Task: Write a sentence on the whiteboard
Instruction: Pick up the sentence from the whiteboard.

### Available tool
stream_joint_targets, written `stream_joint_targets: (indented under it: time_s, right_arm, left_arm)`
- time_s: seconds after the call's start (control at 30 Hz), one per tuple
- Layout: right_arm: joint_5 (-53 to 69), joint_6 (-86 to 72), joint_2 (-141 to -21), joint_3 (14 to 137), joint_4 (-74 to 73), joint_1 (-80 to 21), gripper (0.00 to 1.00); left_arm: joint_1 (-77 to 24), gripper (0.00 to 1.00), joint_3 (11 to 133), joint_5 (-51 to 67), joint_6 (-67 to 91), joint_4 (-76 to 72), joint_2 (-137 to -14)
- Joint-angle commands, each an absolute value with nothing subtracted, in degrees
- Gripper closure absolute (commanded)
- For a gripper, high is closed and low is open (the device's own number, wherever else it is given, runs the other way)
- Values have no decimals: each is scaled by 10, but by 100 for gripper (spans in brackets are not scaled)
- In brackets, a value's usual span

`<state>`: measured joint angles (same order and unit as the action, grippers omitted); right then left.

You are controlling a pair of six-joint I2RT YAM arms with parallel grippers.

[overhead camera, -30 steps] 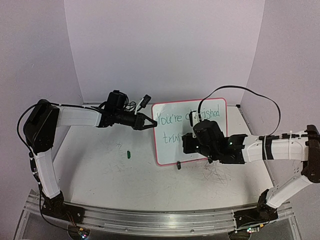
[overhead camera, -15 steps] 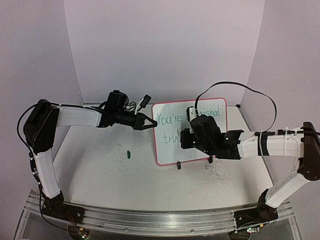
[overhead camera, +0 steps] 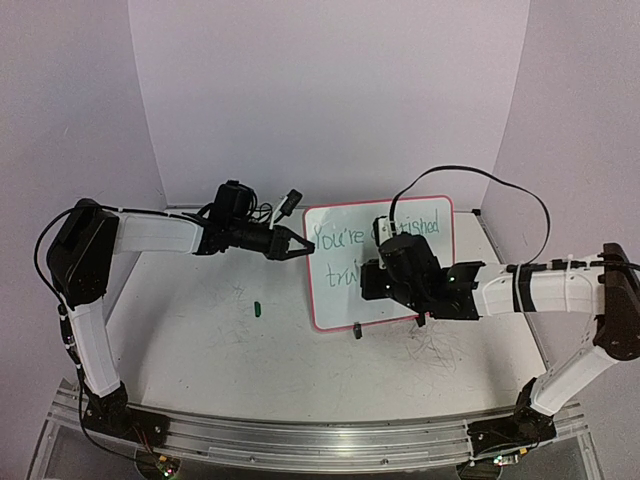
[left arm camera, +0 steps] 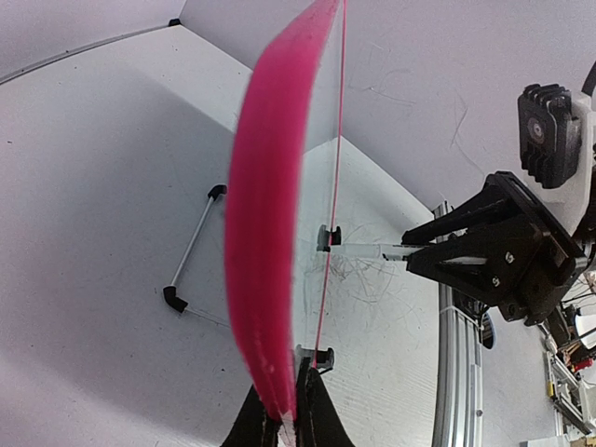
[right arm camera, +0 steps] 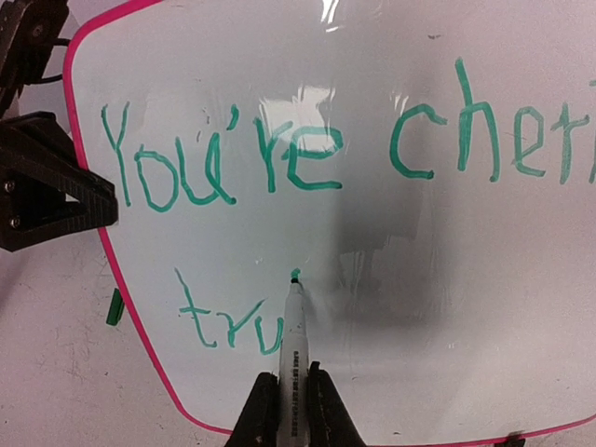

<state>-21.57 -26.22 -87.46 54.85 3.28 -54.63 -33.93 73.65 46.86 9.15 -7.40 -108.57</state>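
Glossy whiteboard, thin pink frame with rounded corners, stands tilted near the far edge of the scuffed table. Left claw clamped on its left frame edge. Right claw pinches a slim white marker, green tip against the board just after "tru" in the cursive green sentence.

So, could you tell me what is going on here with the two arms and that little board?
The left pincer clamps the left edge of the whiteboard, holding it upright. The right pincer grips a green marker with its tip at the board. The sentence reads "You're cherished" on top; the second line is only at "tru", so the writing is unfinished.
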Motion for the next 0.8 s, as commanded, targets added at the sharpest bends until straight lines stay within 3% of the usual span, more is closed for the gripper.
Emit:
stream_joint_targets:
  time_s: [0.0,0.77]
  right_arm:
    - [-215,-282,-872,529,39,-544,100]
    - [-228,-307,-826,500,12,-553,100]
  left_arm:
    - [-345,100,744,429,52,-52,-1077]
    - [-347,100,744,428,51,-50,-1078]
